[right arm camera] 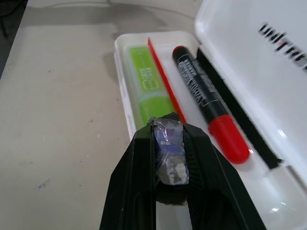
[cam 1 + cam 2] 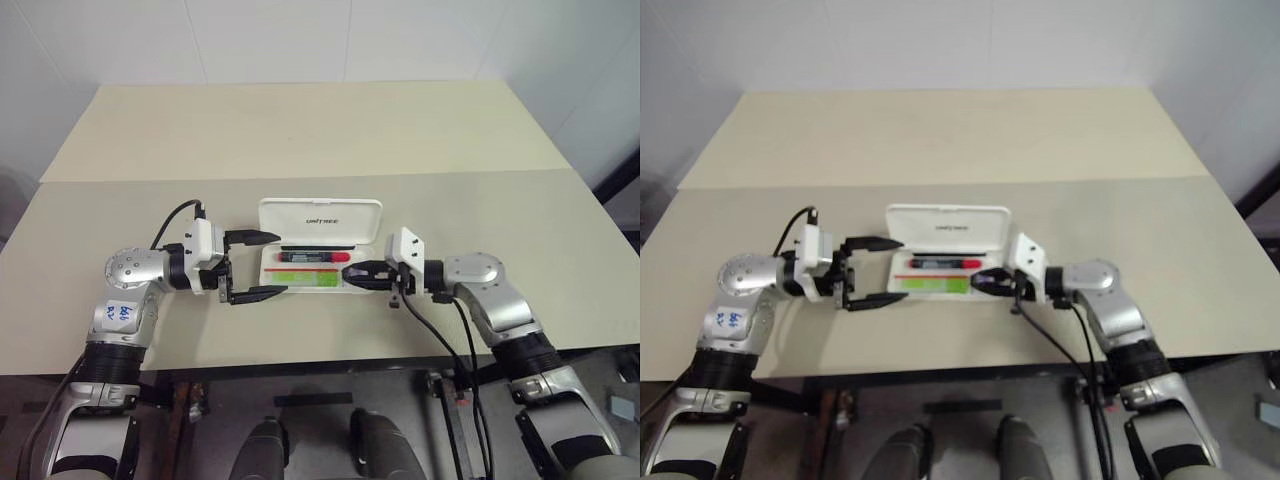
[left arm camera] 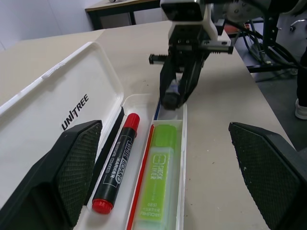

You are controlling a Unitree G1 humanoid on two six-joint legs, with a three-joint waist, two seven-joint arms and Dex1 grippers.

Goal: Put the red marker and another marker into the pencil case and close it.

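Both markers lie in the open pencil case (image 2: pixel 318 262); left claw (image 2: pixel 254 266) spread, right claw (image 2: pixel 352 272) pressed together

You had two markers in view — one red marker (image 3: pixel 115 171) and one light-green marker (image 3: pixel 158 178) — plus one pencil case (image 3: pixel 57 103), one table (image 2: pixel 300 130) and two grippers.

White case (image 2: pixel 320 215); green marker (image 3: pixel 157 177); red cap (image 1: pixel 229 139)
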